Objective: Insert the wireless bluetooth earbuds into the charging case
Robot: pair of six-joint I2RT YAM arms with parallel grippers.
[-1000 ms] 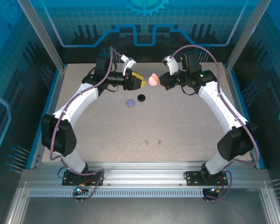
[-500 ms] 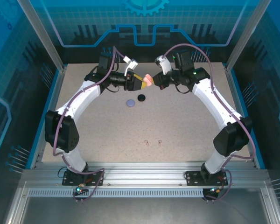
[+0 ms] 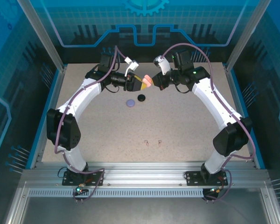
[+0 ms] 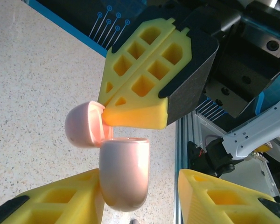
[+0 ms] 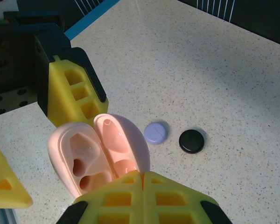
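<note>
Above the far middle of the table (image 3: 186, 135), well off its surface: a pink charging case (image 5: 98, 149), lid swung open, moulded hollows of both halves turned toward the right wrist camera. Pinched where the two halves meet, between the closed yellow fingers of the right gripper (image 5: 142, 175). From the opposite side, the left gripper (image 4: 140, 196), jaws apart, one yellow finger (image 4: 60, 200) on each side of the case's rounded body; that finger touching the shell or nearly so, the other one apart from it with a clear gap. From the top camera, both grippers tip to tip, case between them. Down on the table, a little nearer the bases: a lavender round case (image 3: 130, 102) and a black round case (image 3: 141, 97), both closed, just beside each other without touching. Farther toward the bases, near the middle of the table's front edge and well apart from both sets of jaws: two tiny earbuds (image 3: 146, 141), side by side, too small for colour or pose.
</note>
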